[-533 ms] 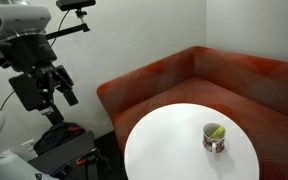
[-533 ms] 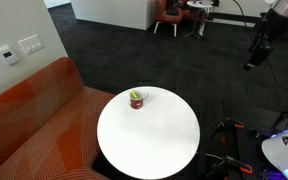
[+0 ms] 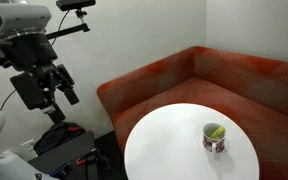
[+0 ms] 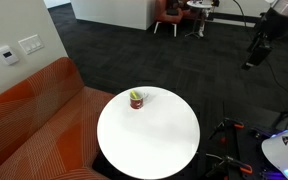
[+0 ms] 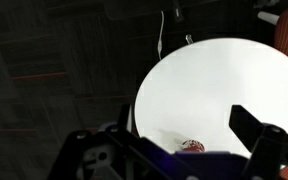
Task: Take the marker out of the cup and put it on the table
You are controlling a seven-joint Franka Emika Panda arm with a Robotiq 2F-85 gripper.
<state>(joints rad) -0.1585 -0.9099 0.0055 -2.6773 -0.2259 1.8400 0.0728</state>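
The white cup with a dark red pattern (image 3: 215,140) stands on the round white table (image 3: 169,140), near its edge by the sofa. The yellow-green marker (image 3: 215,131) sits inside the cup. Both show in the exterior views, with the cup (image 4: 137,101), the marker (image 4: 136,95) and the table (image 4: 149,140). In the wrist view only part of the cup's side (image 5: 192,146) shows, at the bottom of the table (image 5: 214,90). My gripper (image 3: 61,88) hangs high and far from the table, open and empty. It also shows in an exterior view (image 4: 254,55) and in the wrist view (image 5: 169,150).
A reddish-brown curved sofa (image 3: 214,75) wraps around the table's far side, and it shows in an exterior view (image 4: 29,115). Dark carpet floor (image 4: 134,50) surrounds the table. The robot's base and cables (image 3: 64,150) stand beside the table.
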